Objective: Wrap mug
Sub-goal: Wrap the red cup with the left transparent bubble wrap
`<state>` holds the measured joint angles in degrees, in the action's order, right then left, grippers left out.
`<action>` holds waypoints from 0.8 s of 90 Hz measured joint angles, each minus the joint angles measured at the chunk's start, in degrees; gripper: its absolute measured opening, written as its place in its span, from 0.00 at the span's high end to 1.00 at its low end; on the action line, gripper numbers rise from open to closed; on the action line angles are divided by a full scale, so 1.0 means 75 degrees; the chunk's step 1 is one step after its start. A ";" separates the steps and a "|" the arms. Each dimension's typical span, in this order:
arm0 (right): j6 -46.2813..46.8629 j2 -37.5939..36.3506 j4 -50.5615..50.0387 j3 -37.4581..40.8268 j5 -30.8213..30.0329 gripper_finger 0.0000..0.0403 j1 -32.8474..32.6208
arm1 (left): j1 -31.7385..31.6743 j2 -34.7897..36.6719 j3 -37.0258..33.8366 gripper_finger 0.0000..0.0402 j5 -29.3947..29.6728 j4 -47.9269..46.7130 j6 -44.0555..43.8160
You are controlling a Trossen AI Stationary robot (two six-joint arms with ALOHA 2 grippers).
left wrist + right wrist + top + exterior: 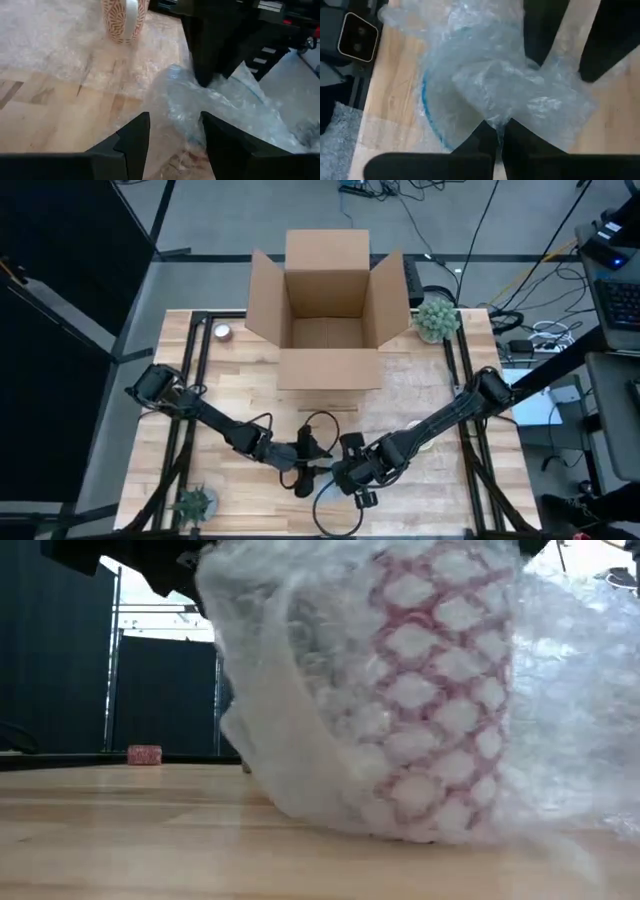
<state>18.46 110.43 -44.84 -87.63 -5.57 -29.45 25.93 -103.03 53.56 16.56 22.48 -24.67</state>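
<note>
A mug with a red-and-white pattern (125, 20) stands upright on a sheet of clear bubble wrap (45, 35) spread on the table. In the low view the mug (440, 690) shows through bubble wrap (290, 690). Near the table's front middle, my right gripper (498, 132) is shut on a bunched part of the wrap. A blue curved edge (426, 107) shows through that bunch. My left gripper (175, 132) is open right beside it, with the wrap's bunch (195, 105) lying just beyond its fingertips. Both grippers (308, 470) (345, 475) sit close together. My right gripper pinches a gathered fold of the bubble wrap (496, 120) between its two fingers, several layers crumpled together. In the left wrist view its fingers (205, 70) slant down onto the bunch from above. The rest of the wrap lies slack on the table. My left gripper: I cannot tell whether its fingers touch the wrap.
An open cardboard box (328, 310) stands at the table's far middle. A potted plant (436, 318) is at the far right, a smaller one (194, 504) at the near left. A small tape roll (222, 331) lies at the far left, also seen as a red roll (145, 754).
</note>
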 joint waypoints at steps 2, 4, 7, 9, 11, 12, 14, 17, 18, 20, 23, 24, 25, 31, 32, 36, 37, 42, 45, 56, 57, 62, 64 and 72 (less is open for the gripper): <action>0.0010 0.0000 0.0002 0.0005 -0.0006 1.00 -0.0002 | 0.0000 0.0049 0.0000 0.60 0.0000 -0.0033 0.0001; 0.0015 0.0000 0.0022 0.0005 -0.0013 1.00 -0.0003 | -0.0001 0.0110 -0.0006 0.60 0.0000 -0.0105 0.0002; 0.0018 0.0000 0.0054 0.0008 -0.0005 1.00 -0.0003 | -0.0003 0.0231 -0.0021 0.60 0.0000 -0.0222 0.0005; 0.0022 0.0000 0.0052 0.0008 -0.0002 1.00 -0.0003 | -0.0002 0.0307 -0.0023 0.60 0.0000 -0.0259 -0.0002; 0.0032 0.0000 0.0052 0.0008 -0.0003 1.00 -0.0003 | 0.0000 0.0369 -0.0023 0.60 0.0002 -0.0230 -0.0012; 0.0041 0.0000 0.0052 0.0008 -0.0005 1.00 -0.0003 | 0.0000 0.0405 -0.0023 0.60 0.0003 -0.0204 -0.0016; 0.0048 0.0000 0.0056 0.0008 -0.0005 1.00 -0.0003 | 0.0002 0.0482 -0.0021 0.60 0.0003 -0.0175 -0.0033; 0.0054 0.0000 0.0064 0.0011 -0.0008 1.00 -0.0006 | 0.0008 0.0575 -0.0017 0.60 0.0005 -0.0152 -0.0040; 0.0060 0.0000 0.0064 0.0011 -0.0010 1.00 -0.0006 | 0.0011 0.0602 -0.0017 0.60 0.0006 -0.0137 -0.0040; 0.0068 0.0000 0.0061 0.0011 -0.0010 1.00 -0.0006 | 0.0012 0.0648 -0.0016 0.60 0.0006 -0.0112 -0.0040; 0.0070 0.0000 0.0063 0.0011 -0.0012 1.00 -0.0006 | 0.0012 0.0697 -0.0015 0.60 0.0010 -0.0079 -0.0040; 0.0070 0.0000 0.0065 0.0011 -0.0011 1.00 -0.0006 | 0.0011 0.0708 -0.0015 0.60 0.0019 -0.0067 -0.0040; 0.0070 0.0000 0.0068 0.0011 -0.0011 1.00 -0.0005 | 0.0009 0.0716 -0.0015 0.60 0.0037 -0.0054 -0.0041; 0.0076 0.0006 0.0081 0.0014 -0.0014 1.00 -0.0002 | 0.0009 0.0720 -0.0012 0.60 0.0079 0.0093 -0.0047; 0.0074 0.0006 0.0080 0.0014 -0.0017 1.00 0.0006 | 0.0010 0.0720 -0.0012 0.60 0.0079 0.0107 -0.0053; 0.0073 0.0006 0.0079 0.0014 -0.0028 1.00 0.0012 | 0.0034 0.0672 -0.0010 0.60 0.0087 0.0213 -0.0083; 0.0073 0.0006 0.0081 0.0014 -0.0032 1.00 0.0012 | 0.0039 0.0634 0.0002 0.60 0.0089 0.0259 -0.0099; 0.0068 0.0006 0.0085 0.0014 -0.0036 1.00 0.0016 | 0.0065 0.0426 0.0177 0.60 0.0087 0.0287 -0.0122; 0.0063 0.0006 0.0085 0.0017 -0.0040 1.00 0.0024 | 0.0106 0.0310 0.0282 0.60 0.0087 0.0173 -0.0075; 0.0051 0.0006 0.0085 0.0020 -0.0041 1.00 0.0027 | 0.0166 -0.0125 0.1014 0.60 0.0101 -0.0601 0.0244; 0.0050 0.0006 0.0085 0.0020 -0.0043 1.00 0.0027 | 0.0166 -0.0145 0.1079 0.60 0.0127 -0.0751 0.0272; 0.0032 0.0006 0.0085 0.0020 -0.0057 1.00 0.0023 | 0.0166 -0.0266 0.1384 0.60 0.0293 -0.1498 0.0335; 0.0022 0.0006 0.0085 0.0020 -0.0057 1.00 0.0026 | 0.0166 -0.0337 0.1472 0.60 0.0326 -0.1677 0.0336; 0.0021 0.0006 0.0090 0.0020 -0.0061 1.00 0.0026 | 0.0155 -0.0642 0.1561 0.60 0.0440 -0.1831 0.0342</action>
<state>18.61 110.48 -44.17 -87.48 -6.03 -29.26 27.10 -107.84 65.27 19.86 8.75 -22.11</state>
